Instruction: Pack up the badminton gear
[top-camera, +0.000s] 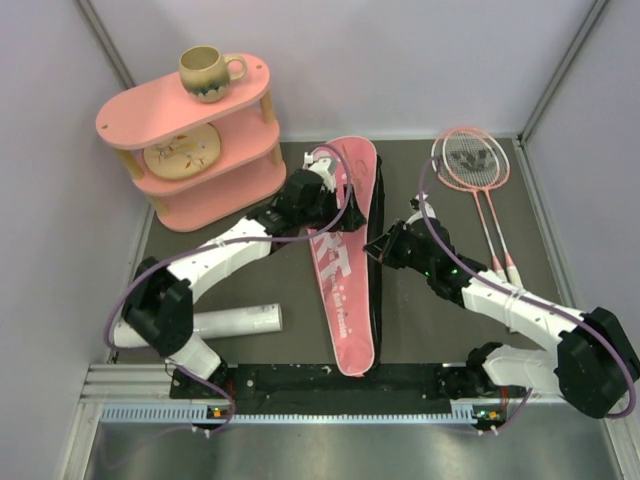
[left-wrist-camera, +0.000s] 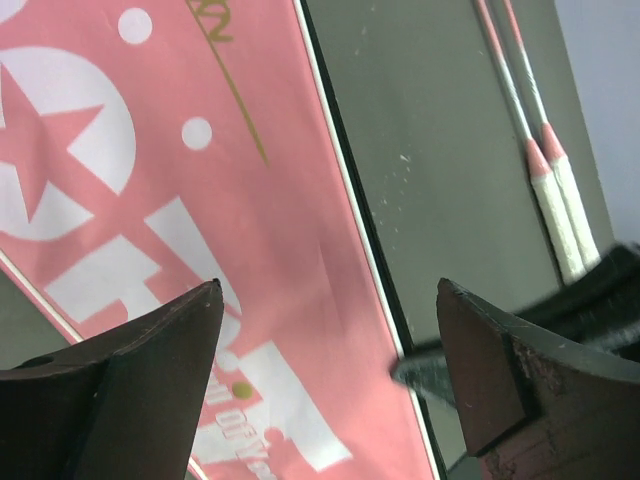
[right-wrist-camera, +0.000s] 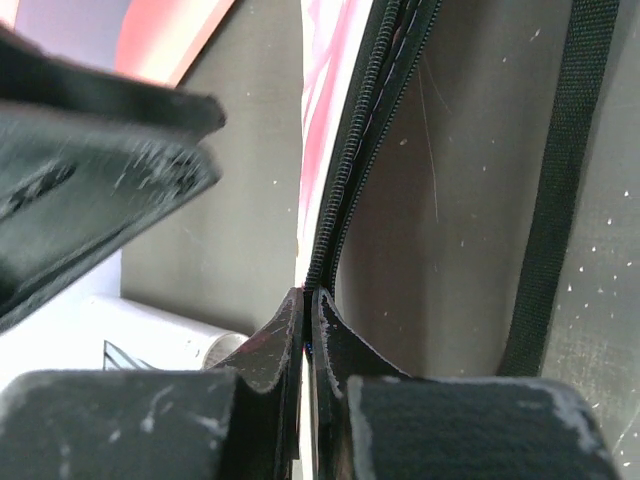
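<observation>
The big pink bag (top-camera: 348, 300) lettered SPORT lies lengthwise in the middle of the table. My left gripper (top-camera: 328, 222) hovers open and empty over its lettering, with the pink cloth (left-wrist-camera: 200, 200) between the fingers (left-wrist-camera: 150, 380). My right gripper (top-camera: 376, 246) is shut on the bag's black zipper edge (right-wrist-camera: 350, 150) at its right side. Two pink-framed rackets (top-camera: 470, 160) lie side by side to the right; their white grips (left-wrist-camera: 560, 200) show in the left wrist view. The long white tube (top-camera: 235, 320) lies front left. No shuttlecocks are in view.
A pink three-tier shelf (top-camera: 190, 140) stands back left with a brown mug (top-camera: 208, 72) on top and a dish on its middle tier. A black strap (right-wrist-camera: 560, 180) of the bag lies on the dark mat right of the zipper. Walls close off the table's sides.
</observation>
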